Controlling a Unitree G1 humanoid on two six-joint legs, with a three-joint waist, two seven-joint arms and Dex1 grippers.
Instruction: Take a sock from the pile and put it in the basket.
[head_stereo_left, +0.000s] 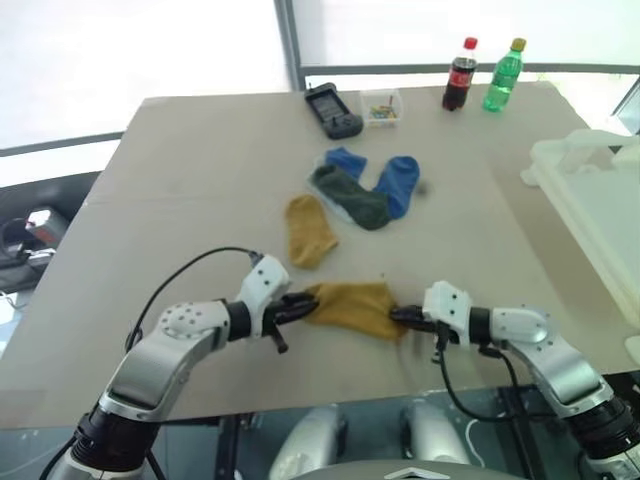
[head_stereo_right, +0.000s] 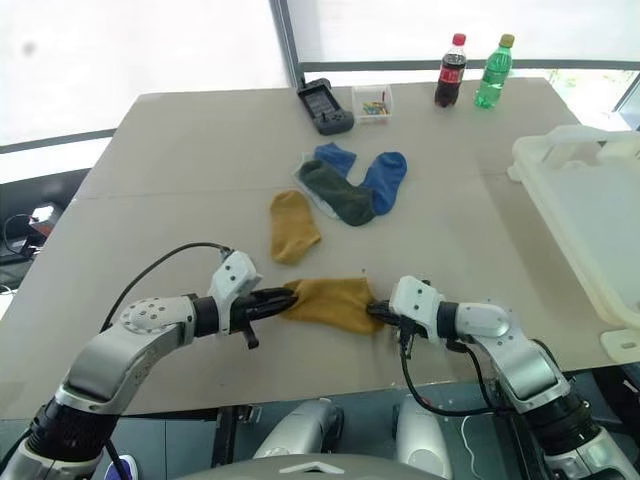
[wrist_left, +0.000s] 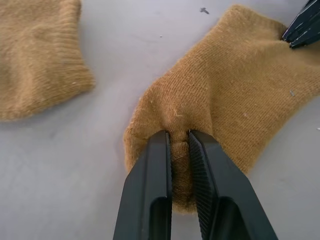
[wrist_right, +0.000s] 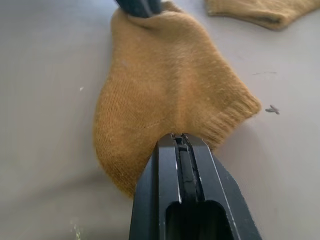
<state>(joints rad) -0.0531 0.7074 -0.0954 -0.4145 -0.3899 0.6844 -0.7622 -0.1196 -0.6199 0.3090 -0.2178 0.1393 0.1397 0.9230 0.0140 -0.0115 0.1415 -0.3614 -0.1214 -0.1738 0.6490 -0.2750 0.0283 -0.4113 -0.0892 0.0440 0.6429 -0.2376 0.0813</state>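
My left end effector (head_stereo_left: 300, 305) and right end effector (head_stereo_left: 402, 315) both pinching mustard sock (head_stereo_left: 355, 307); thin pinches may slip during lift toward basket (head_stereo_left: 600, 215).

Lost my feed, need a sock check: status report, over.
Left gripper and right gripper both shut on mustard sock, one at each end. Sock low over table. Basket at right, path clear.

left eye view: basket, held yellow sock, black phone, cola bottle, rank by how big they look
1. basket, cut off at the edge, clearly largest
2. held yellow sock, though it lies nearest the camera
3. black phone and cola bottle look about alike; both sit far back, so no ranking between them
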